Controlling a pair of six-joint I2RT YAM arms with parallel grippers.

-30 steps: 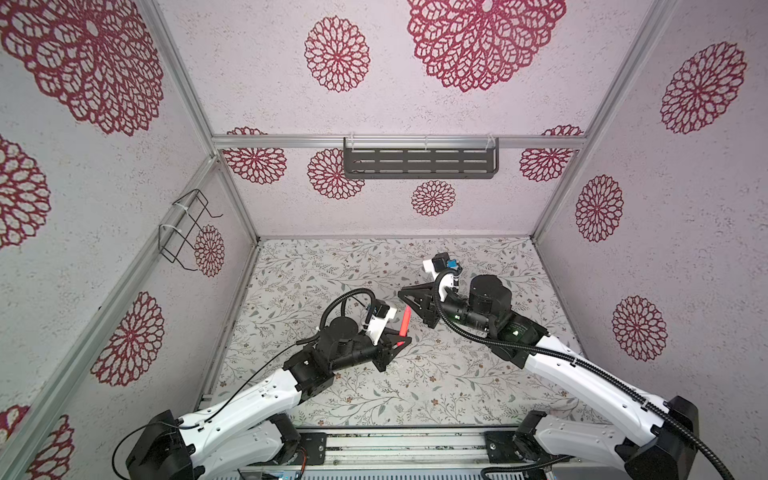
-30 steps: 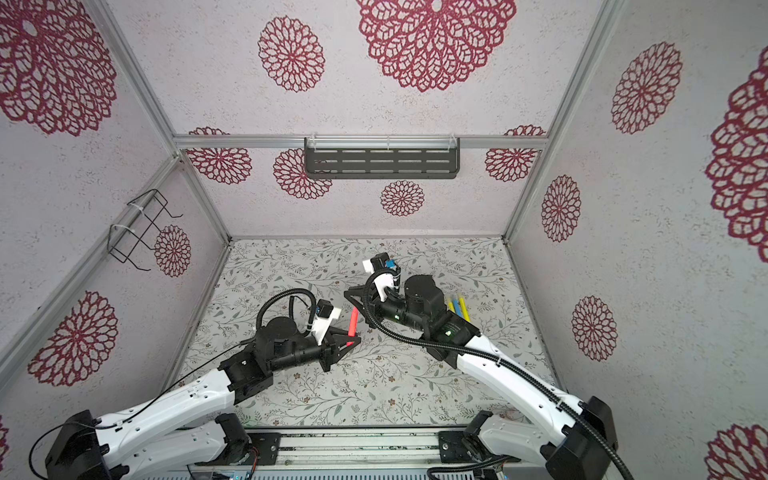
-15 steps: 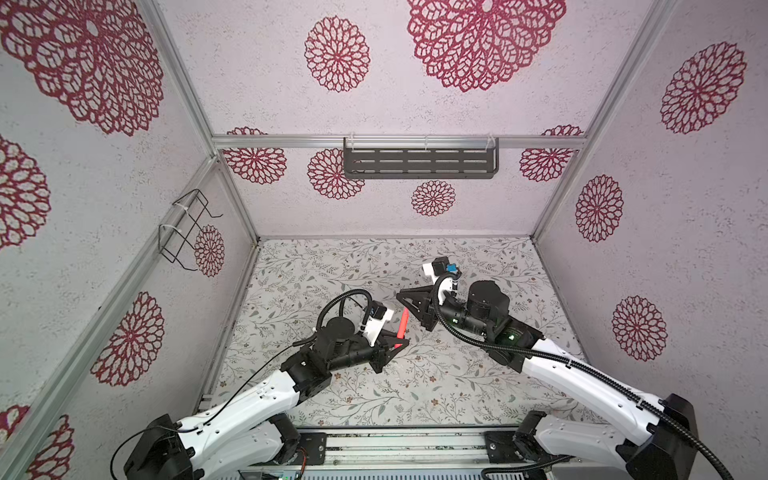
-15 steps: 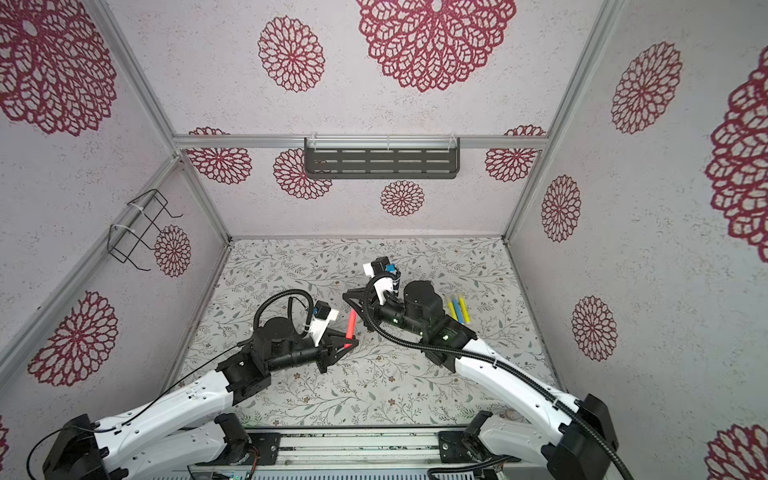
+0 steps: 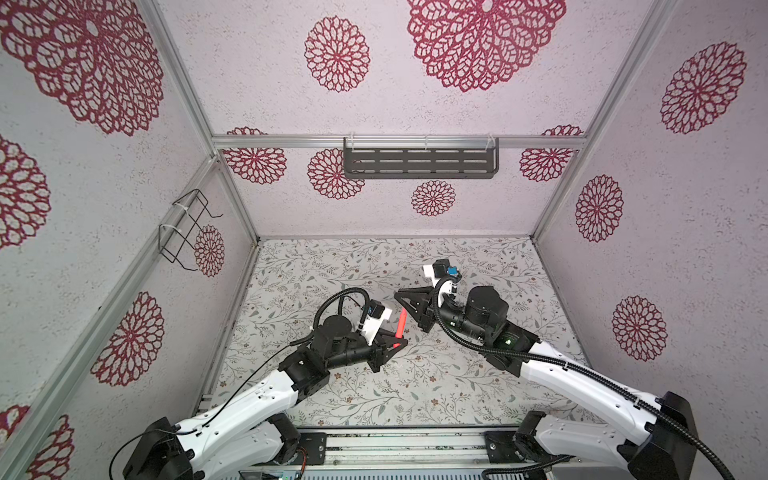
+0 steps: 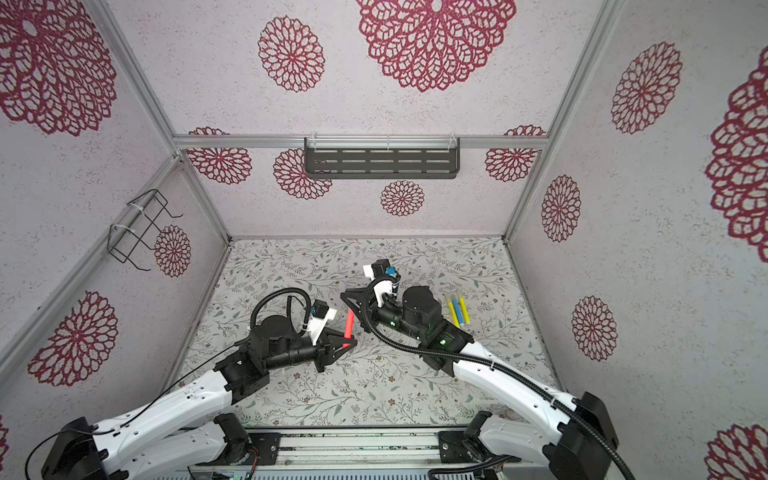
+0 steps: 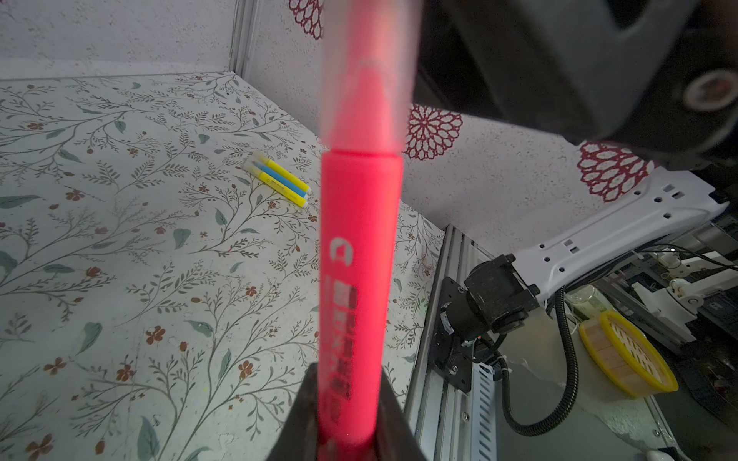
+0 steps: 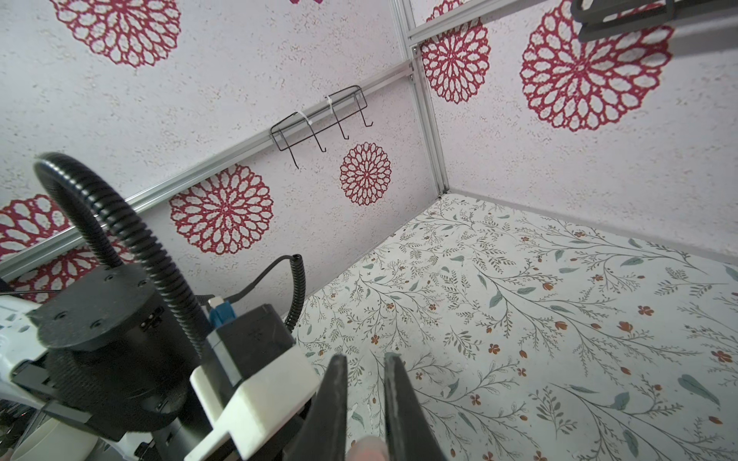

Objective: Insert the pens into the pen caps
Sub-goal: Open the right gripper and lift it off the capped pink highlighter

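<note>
My left gripper (image 7: 346, 375) is shut on the lower end of a red-pink pen (image 7: 359, 247), which stands upright above the floral mat (image 5: 415, 386). A translucent pen cap (image 7: 371, 60) covers the pen's tip down to its wider body. My right gripper (image 8: 365, 357) is shut on that cap deep between its fingers, where the cap's pinkish end (image 8: 367, 449) shows. In both top views the red-pink pen (image 5: 401, 326) (image 6: 350, 324) spans from the left gripper (image 5: 397, 344) up to the right gripper (image 5: 399, 296). Two yellow pens and a blue one (image 6: 457, 309) (image 7: 279, 179) lie side by side on the mat.
A black slotted shelf (image 5: 419, 162) hangs on the back wall and a wire rack (image 5: 187, 228) on the left wall. A metal rail (image 5: 395, 449) runs along the mat's front edge. A yellow basket (image 7: 627, 355) sits outside the enclosure.
Both grippers and the red-pink pen have shifted very slightly to the left together. Both grips are unchanged.
</note>
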